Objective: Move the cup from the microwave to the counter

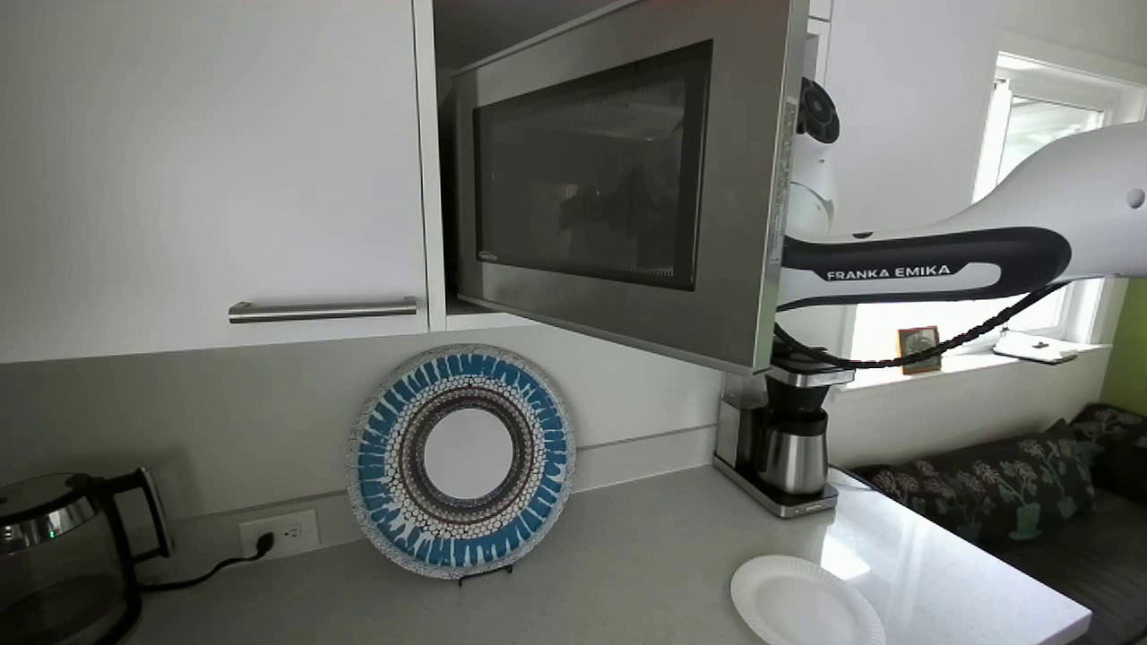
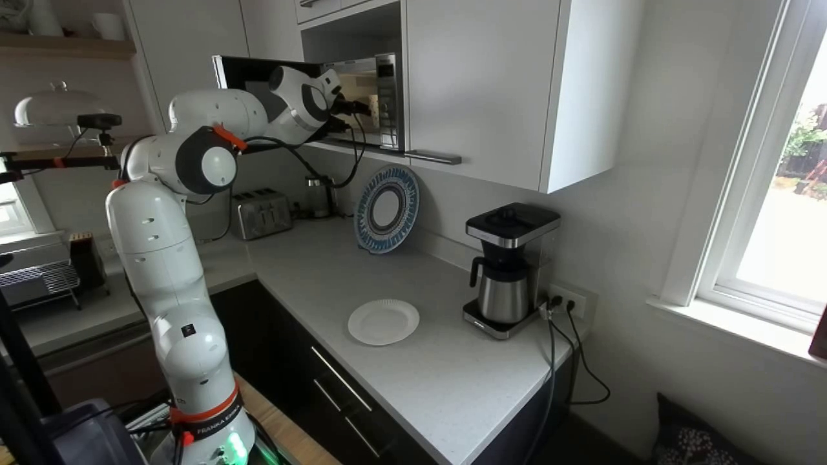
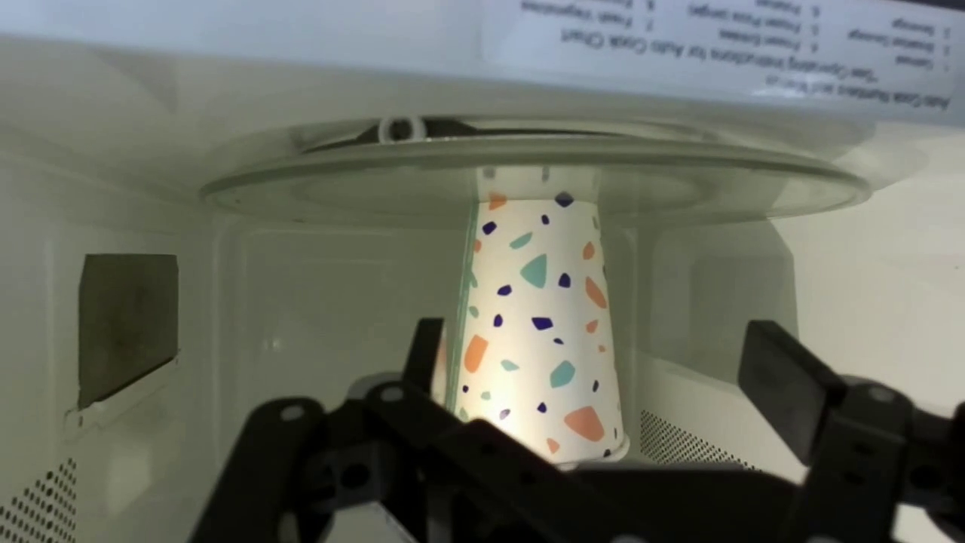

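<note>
The end effector (image 3: 605, 358) gapes wide at the cup (image 3: 539, 317) without gripping it, its two black fingers (image 3: 788, 388) to either side: one sits just beside the cup's side, the other well apart from it. Whether the nearer finger brushes the cup, I can't tell from here. The cup, white with orange, teal and navy flecks, stands upright inside the microwave (image 2: 389, 100) on a glass turntable (image 3: 742, 188), though the wrist view shows it upside down. The microwave's door (image 1: 600, 193) is swung wide, close alongside the robot arm (image 2: 171, 258), and in an exterior view it covers the end effector's fingers. A black cable (image 1: 869, 365) sags in a loop below the arm. Down on the tabletop (image 2: 433, 368) lies a white fluted plate (image 2: 384, 321), with a coffee maker (image 2: 517, 226) near it, steel carafe (image 2: 504, 300) in place. Past those, a big blue-ringed decorative plate (image 1: 469, 452) leans back toward the wall (image 1: 645, 399). Farther along the tabletop sit a steel toaster (image 2: 263, 213) and a glass pot (image 1: 67, 560), near a wall outlet (image 1: 300, 530).
</note>
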`<action>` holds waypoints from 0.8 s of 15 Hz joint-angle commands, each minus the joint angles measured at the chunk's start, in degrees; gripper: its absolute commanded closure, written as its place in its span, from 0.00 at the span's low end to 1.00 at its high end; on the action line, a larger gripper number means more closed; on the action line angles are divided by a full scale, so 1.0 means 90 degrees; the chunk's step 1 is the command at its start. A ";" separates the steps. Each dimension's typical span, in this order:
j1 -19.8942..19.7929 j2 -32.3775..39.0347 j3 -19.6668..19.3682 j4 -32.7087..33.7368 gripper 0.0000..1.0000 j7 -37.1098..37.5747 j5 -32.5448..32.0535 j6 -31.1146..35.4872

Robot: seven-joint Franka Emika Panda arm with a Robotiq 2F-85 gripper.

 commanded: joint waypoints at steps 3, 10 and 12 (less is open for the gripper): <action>0.0010 0.0115 0.0013 0.0083 0.00 0.0008 -0.0004 0.0064; 0.0015 0.0401 0.0032 0.0451 0.00 0.0261 -0.0363 -0.0160; 0.0035 0.0517 0.0023 0.0578 0.00 0.0447 -0.0639 -0.0274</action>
